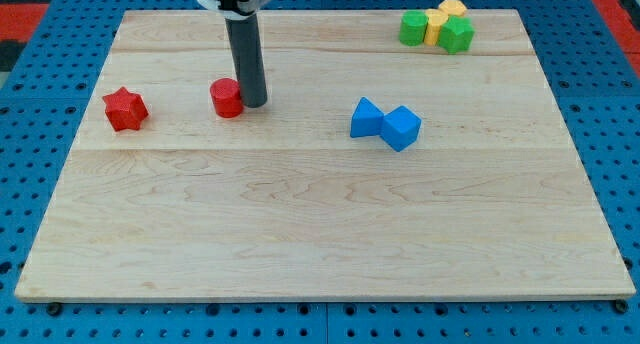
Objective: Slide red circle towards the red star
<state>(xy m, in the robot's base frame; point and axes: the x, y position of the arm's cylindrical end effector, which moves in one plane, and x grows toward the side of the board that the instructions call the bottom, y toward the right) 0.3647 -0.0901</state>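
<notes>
Wooden board [320, 234] on a blue pegboard. Arm ends in a dark rod, no jaws, so nothing grasps. My tip [253, 104] touches the red circle [227, 98] on its right side, upper-left of board. Red star [125, 109] sits near, to the view's left, w/ a gap btwn them. Blue blocks [386, 123], two touching, lie center-right. Green and yellow blocks [438, 28] cluster at top right.

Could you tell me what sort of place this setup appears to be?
Probably a robotics lab bench: a wooden board lies on a blue perforated base, and my tip stands just right of a red circle, with other small blocks scattered about.
</notes>
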